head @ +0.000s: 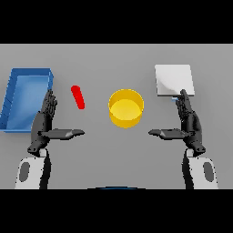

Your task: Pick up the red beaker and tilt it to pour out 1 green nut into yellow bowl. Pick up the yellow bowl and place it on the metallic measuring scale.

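Nothing looks begun: both the left hand [44,124] and right hand [189,122] rest released, the slim red beaker [78,97] apparently tilted between blue tray [13,98] and round yellow bowl [126,108], the square metallic scale [173,78] bare.

Lighting: even, moderately bright, diffuse; no clear source. Table [116,154] was flat mid-grey, no glare. Shadows: faint, soft, close under yellow bowl [126,108] and hands. Scale [174,80] top showed a soft grey gradient. No edge distortion seen.
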`<state>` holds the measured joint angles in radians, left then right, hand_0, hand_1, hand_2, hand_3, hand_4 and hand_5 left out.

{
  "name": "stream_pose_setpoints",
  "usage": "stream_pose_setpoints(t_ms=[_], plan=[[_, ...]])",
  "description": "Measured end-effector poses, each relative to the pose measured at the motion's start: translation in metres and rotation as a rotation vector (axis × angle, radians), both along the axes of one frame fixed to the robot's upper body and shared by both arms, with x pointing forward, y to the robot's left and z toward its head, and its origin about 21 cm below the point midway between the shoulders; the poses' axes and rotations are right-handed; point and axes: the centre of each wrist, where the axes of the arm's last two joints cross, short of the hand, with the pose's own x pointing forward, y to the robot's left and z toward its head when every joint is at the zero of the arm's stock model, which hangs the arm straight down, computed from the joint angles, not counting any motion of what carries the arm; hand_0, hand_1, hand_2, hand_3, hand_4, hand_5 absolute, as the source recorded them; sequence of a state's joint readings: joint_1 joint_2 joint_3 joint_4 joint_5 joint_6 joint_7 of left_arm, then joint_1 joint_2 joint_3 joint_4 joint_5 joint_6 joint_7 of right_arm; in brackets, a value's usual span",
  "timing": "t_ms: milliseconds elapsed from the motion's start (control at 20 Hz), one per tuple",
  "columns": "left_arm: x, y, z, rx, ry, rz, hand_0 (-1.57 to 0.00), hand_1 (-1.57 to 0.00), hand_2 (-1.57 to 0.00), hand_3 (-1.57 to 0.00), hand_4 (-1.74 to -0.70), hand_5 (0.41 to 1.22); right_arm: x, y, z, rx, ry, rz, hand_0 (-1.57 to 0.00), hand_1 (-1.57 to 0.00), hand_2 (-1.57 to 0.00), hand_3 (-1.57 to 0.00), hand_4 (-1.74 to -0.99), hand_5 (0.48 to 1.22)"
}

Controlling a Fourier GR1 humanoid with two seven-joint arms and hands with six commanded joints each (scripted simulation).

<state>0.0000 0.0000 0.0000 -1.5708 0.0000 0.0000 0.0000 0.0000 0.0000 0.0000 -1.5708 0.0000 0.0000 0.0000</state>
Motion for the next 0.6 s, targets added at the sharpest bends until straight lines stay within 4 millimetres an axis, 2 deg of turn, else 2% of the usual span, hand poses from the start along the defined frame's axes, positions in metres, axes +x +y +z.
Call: stream_pose_setpoints(t_ms=[300, 400, 600], plan=[[-0.003, -0.007, -0.002, -0.005, -0.004, -0.005, 0.00, 0.00, 0.00, 0.00, -1.20, 0.652, 0.001, -0.003, 0.000, 0.001, 0.002, -0.004, 0.00, 0.00, 0.00, 0.00, -1.245, 0.681], [-0.016, -0.006, 0.007, 0.121, -0.045, -0.046, 0.00, 0.00, 0.00, 0.00, -1.21, 0.650, -0.019, -0.006, 0.007, -0.225, -0.141, 0.029, 0.00, 0.00, 0.00, 0.00, -1.239, 0.679], [-0.024, -0.014, 0.019, 0.178, -0.021, -0.080, 0.00, 0.00, 0.00, 0.00, -1.23, 0.661, -0.027, -0.004, 0.012, -0.326, -0.143, 0.043, 0.00, 0.00, 0.00, 0.00, -1.241, 0.680]])
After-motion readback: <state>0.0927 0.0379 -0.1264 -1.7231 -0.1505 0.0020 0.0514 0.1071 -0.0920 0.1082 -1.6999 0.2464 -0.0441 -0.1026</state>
